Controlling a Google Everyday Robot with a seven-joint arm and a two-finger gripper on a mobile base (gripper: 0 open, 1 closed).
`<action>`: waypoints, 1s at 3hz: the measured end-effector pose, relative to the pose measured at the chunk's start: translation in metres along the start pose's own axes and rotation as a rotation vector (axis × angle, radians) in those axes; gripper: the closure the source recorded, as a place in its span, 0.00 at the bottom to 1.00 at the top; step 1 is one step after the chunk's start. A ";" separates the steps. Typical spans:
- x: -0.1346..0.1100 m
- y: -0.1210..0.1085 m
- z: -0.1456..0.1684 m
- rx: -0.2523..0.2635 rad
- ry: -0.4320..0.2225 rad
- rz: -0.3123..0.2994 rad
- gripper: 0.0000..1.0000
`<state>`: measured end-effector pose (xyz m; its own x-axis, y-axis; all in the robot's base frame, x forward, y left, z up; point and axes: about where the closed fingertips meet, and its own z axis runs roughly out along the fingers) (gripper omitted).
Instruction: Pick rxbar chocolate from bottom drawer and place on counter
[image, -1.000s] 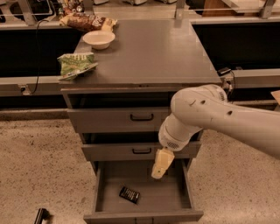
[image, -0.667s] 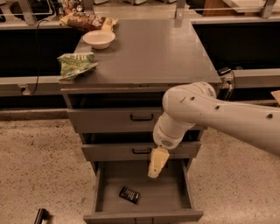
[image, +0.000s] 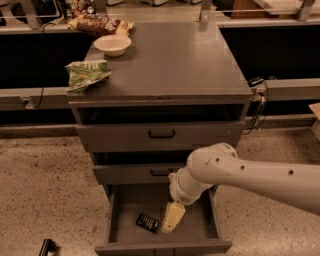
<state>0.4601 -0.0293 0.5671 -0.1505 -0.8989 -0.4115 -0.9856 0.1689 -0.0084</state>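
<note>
Small flat rectangular black rxbar chocolate wrapper (image: 148, 222) with pale lettering, lying flat and slightly askew on the floor of the bottom drawer (image: 131, 204), towards its front and left of centre. This wide, deep grey drawer stands pulled out, the lowest of three in the grey cabinet. The cream-coloured gripper (image: 169, 226) hangs tip-down inside the drawer, just beside the wrapper on its right; whether it touches the wrapper cannot be told, nor whether the gripper is spread or pressed together. It holds nothing that can be seen. The white rounded arm (image: 240, 172) enters from the right edge and bends down over the drawer's right half. Above, two shallower grey drawers, upper (image: 125, 136) and middle (image: 125, 174), each with a black handle, are closed or nearly so. The broad flat grey counter (image: 170, 60) tops the cabinet; on its left edge lies a crumpled green snack bag (image: 86, 74), behind it a shallow cream bowl (image: 112, 44), and at the back left corner a brown-and-yellow snack bag (image: 100, 24). The cabinet stands on a pale speckled floor (image: 45, 190)
</note>
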 end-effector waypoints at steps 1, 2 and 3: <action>-0.001 -0.011 0.000 0.060 -0.075 0.003 0.00; -0.009 -0.038 0.034 0.061 -0.073 0.028 0.00; -0.008 -0.035 0.102 0.041 -0.091 0.035 0.00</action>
<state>0.5031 0.0129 0.4777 -0.1749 -0.8520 -0.4934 -0.9756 0.2174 -0.0295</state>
